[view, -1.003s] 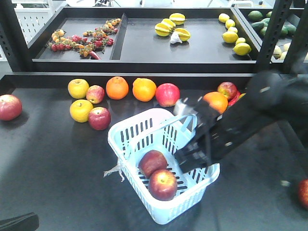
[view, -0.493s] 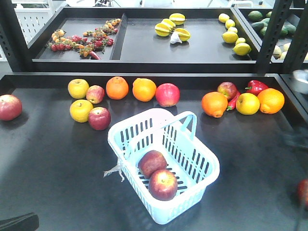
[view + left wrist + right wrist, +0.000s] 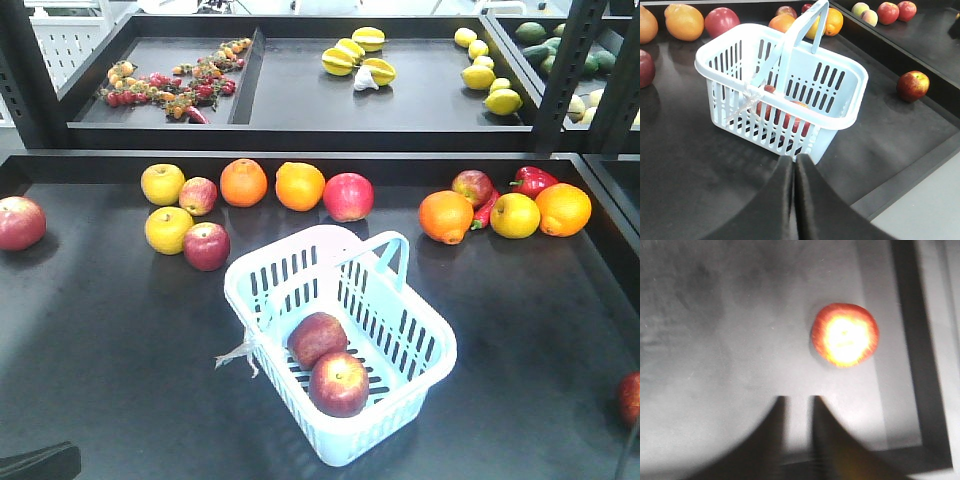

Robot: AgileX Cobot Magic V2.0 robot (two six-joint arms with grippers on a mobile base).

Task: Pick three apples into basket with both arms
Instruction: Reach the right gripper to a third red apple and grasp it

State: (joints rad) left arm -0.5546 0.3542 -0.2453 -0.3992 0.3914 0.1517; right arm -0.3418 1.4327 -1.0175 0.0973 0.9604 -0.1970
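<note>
The right end effector point(image 3: 796, 405) hung with its jaws slightly parted and empty, the loose apple point(image 3: 845, 335) lying just ahead and to its right, near the bench's right edge. The left end effector point(image 3: 794, 170) sat clenched, empty, short of the basket point(image 3: 840, 120). Two apples point(image 3: 328, 362) lay inside, so the right arm looked nearer the third.

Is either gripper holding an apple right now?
No. The left gripper is shut and empty; the right gripper is slightly open above a loose apple.
</note>
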